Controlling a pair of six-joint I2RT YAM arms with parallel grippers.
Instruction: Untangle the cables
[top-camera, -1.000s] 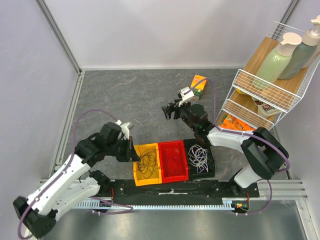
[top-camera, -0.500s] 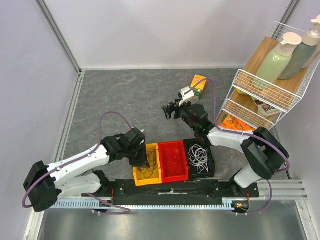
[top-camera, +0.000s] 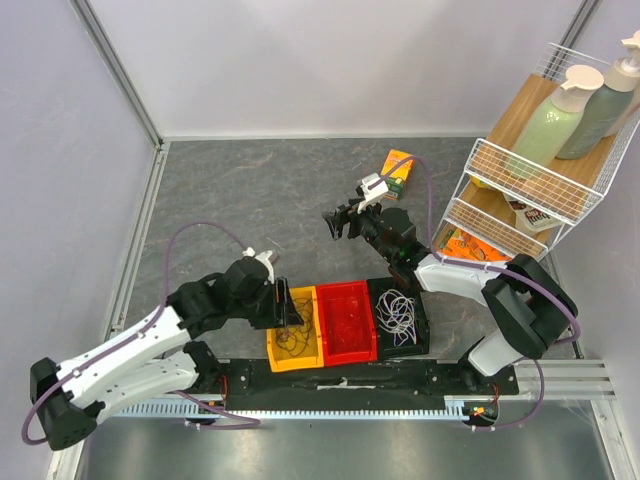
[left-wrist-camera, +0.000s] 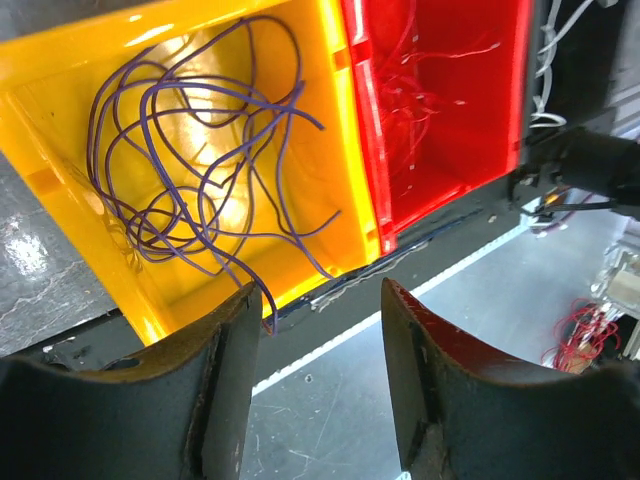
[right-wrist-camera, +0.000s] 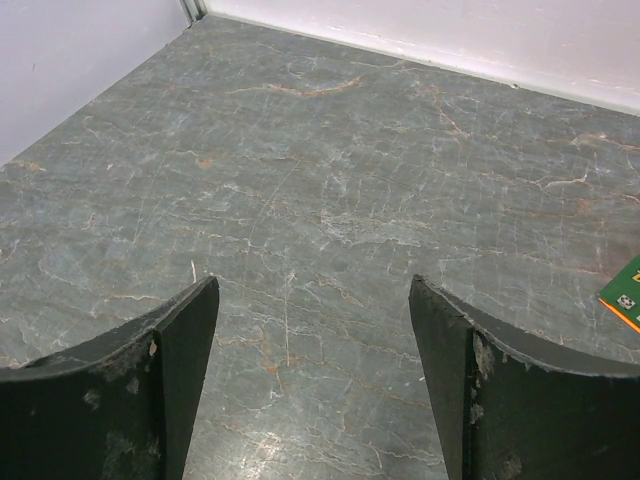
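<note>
Cables (left-wrist-camera: 200, 170), a purple tangle of them, sit loose in the yellow bin (left-wrist-camera: 40, 140), directly ahead of my left claw (left-wrist-camera: 320, 292). That claw hangs half open and empty over the bin's near edge, and one stray strand ends just beside one finger, touching or not, I can't tell. Still opening like this, I reckon it's letting go over the bin. To that claw's right, the red bin (left-wrist-camera: 470, 150) shows faint thin wires (left-wrist-camera: 420, 100), and beyond it white cables (top-camera: 398, 310) lie in the black bin (top-camera: 424, 330). My right claw (right-wrist-camera: 312, 288) is spread too, holding nothing, over bare desk (right-wrist-camera: 320, 150), well apart from the bins, likely to give the left one room.
</note>
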